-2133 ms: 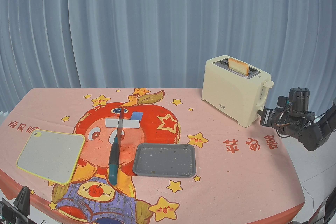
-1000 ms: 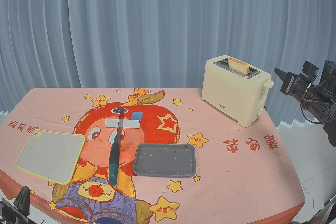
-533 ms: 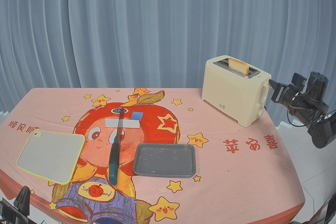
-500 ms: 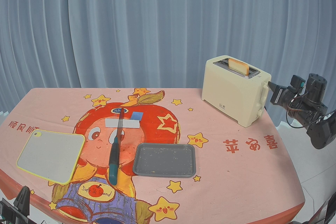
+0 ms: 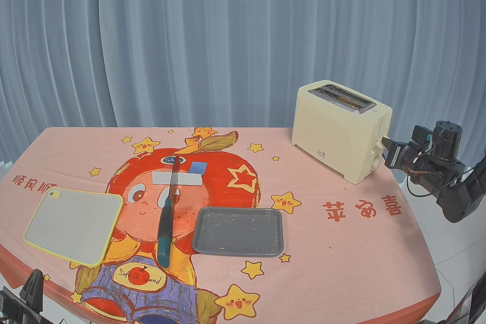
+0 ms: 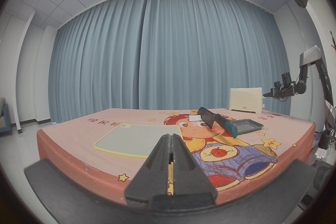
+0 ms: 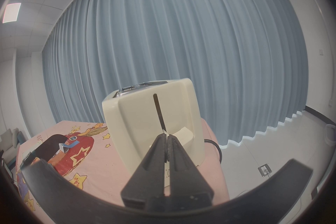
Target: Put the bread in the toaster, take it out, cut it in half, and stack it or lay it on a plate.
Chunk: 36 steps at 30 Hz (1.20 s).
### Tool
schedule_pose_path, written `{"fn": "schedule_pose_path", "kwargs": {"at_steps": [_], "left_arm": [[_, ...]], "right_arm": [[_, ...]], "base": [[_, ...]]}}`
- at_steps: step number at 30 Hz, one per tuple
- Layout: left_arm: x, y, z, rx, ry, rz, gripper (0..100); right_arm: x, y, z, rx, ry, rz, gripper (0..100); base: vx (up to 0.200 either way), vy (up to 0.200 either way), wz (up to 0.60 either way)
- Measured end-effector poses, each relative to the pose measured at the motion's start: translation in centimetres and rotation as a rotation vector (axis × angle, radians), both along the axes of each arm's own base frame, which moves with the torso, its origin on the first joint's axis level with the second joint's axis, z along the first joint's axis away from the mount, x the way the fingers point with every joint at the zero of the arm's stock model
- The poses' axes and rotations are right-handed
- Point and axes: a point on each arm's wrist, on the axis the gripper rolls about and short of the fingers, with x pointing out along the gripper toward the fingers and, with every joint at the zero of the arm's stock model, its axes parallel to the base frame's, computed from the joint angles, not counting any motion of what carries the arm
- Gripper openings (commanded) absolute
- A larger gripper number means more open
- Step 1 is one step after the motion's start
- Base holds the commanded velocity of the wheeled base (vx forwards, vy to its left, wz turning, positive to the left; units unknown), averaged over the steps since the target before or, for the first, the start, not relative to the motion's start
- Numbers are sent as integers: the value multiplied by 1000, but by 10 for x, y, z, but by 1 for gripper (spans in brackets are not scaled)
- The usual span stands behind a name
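Note:
The cream toaster stands at the table's far right. The bread sits sunk in its slot, with a brown sliver showing. My right gripper is shut, its tip resting on the toaster's side lever, which is low in its track. In the right wrist view the shut fingertips touch the lever below the dark slit. My left gripper is shut and holds nothing, low off the table's near left edge.
A grey tray lies mid-table. A teal-handled knife rests left of it, and a grey cutting board with a yellow rim lies farther left. A white strip and a blue tag lie behind the knife.
My right gripper rose beside the toaster, came onto the lever and moved down with it. The bread, which stood out of the slot, has dropped inside. The left arm kept still.

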Motion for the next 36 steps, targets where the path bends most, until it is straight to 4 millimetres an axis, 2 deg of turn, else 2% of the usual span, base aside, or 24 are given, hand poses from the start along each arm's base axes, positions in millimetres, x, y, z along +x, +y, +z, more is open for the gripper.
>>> {"fn": "schedule_pose_path", "kwargs": {"at_steps": [21, 28, 32, 36], "left_arm": [[0, 0, 0, 0, 0, 0, 0], [0, 0, 0, 0, 0, 0, 0], [0, 0, 0, 0, 0, 0, 0], [0, 0, 0, 0, 0, 0, 0]], "right_arm": [[-1, 2, -6, -5, 38, 4, 0], [-10, 3, 17, 4, -28, 10, 0], [-23, 3, 37, 19, -92, 16, 0], [-41, 0, 40, 26, -97, 16, 0]], "base": [[0, 0, 0], [0, 0, 0], [0, 0, 0], [0, 0, 0]]}}
